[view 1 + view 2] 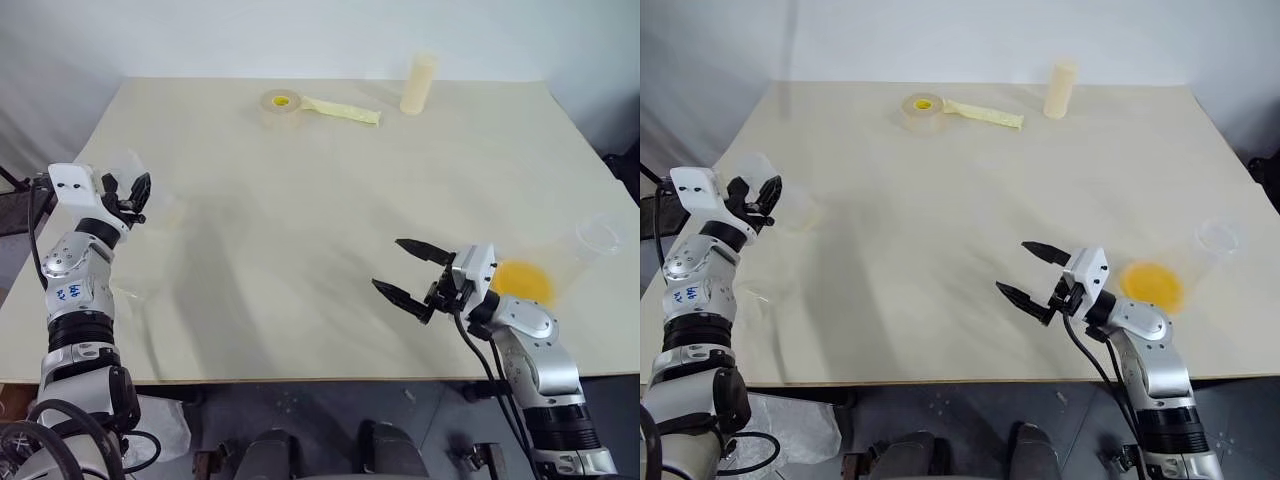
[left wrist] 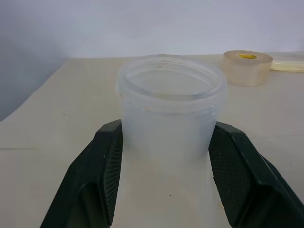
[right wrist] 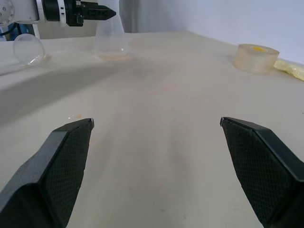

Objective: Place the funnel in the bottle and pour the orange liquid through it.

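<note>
Clear bottle (image 2: 170, 114) neck between left gripper (image 2: 166, 175) pads, seemingly unlabelled

My cross-hatched matt black pads (image 2: 228, 185) are pressing on the bottle (image 2: 170, 114), which is looking like cloudy, smooth clear plastic, while the table (image 1: 330, 190) is showing a matt cream surface and the tape roll (image 1: 281, 104) is gleaming glossy and translucent.
</note>
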You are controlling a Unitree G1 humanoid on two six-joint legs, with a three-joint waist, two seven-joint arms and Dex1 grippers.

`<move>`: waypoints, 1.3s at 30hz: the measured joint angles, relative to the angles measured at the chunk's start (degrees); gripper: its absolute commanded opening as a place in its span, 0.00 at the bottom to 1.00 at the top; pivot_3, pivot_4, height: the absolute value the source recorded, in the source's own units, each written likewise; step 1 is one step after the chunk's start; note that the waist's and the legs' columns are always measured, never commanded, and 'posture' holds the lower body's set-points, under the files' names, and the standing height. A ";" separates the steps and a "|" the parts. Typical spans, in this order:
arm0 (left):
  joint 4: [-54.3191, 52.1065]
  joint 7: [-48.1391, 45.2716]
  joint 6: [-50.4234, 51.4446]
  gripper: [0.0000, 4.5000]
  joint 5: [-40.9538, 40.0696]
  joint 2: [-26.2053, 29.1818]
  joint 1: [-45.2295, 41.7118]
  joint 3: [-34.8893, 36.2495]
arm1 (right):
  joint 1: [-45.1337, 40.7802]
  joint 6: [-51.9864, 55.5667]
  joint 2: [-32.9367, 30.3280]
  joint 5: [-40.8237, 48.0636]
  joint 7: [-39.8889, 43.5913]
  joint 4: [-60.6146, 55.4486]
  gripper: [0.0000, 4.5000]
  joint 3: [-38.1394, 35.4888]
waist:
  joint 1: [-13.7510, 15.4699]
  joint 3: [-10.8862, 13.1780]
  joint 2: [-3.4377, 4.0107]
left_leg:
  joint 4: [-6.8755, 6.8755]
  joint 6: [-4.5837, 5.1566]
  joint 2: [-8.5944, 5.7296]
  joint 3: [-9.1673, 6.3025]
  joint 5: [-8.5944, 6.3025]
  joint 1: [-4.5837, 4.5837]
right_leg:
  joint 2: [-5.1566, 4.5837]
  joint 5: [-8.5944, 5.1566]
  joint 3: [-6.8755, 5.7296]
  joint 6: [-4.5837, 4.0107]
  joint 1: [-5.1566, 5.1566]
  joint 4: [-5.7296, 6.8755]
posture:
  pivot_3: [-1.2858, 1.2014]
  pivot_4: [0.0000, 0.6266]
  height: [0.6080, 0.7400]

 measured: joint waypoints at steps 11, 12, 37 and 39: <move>-24.27 -19.20 10.85 0.52 -7.40 -4.07 0.55 -9.60 | -0.57 2.92 -3.85 2.52 1.09 -1.76 1.00 -1.58 | 0.27 0.05 -0.07 | 0.29 0.02 -0.07 -0.23 -0.01 -0.26 | -0.03 0.02 0.02 0.04 0.00 0.00 | 0.52 0.24 1.00; -25.30 -20.20 11.91 0.52 -7.73 -4.80 0.55 -10.50 | 0.24 3.67 -4.58 3.25 1.29 -2.76 1.00 -2.22 | 0.23 0.05 -0.07 | 0.29 0.02 -0.04 -0.25 -0.01 -0.26 | 0.00 0.02 0.00 0.04 0.00 0.01 | 0.52 0.24 1.00; -23.09 -30.62 17.58 0.74 -2.25 -19.76 -3.95 -27.64 | 11.37 5.22 -5.07 4.91 -4.87 -12.96 1.00 -5.61 | 1.57 0.06 -0.10 | 0.37 0.03 -0.02 0.07 0.00 -0.27 | 0.03 0.02 0.06 0.04 0.00 -0.07 | 0.52 0.24 1.00; -22.92 -30.67 17.30 0.89 -1.19 -19.76 -3.99 -27.96 | 11.61 4.35 -4.87 4.60 -4.87 -12.94 1.00 -5.61 | 1.57 0.06 -0.10 | 0.38 0.03 -0.03 0.07 0.00 -0.28 | 0.03 0.02 0.06 0.04 0.00 -0.07 | 0.52 0.24 1.00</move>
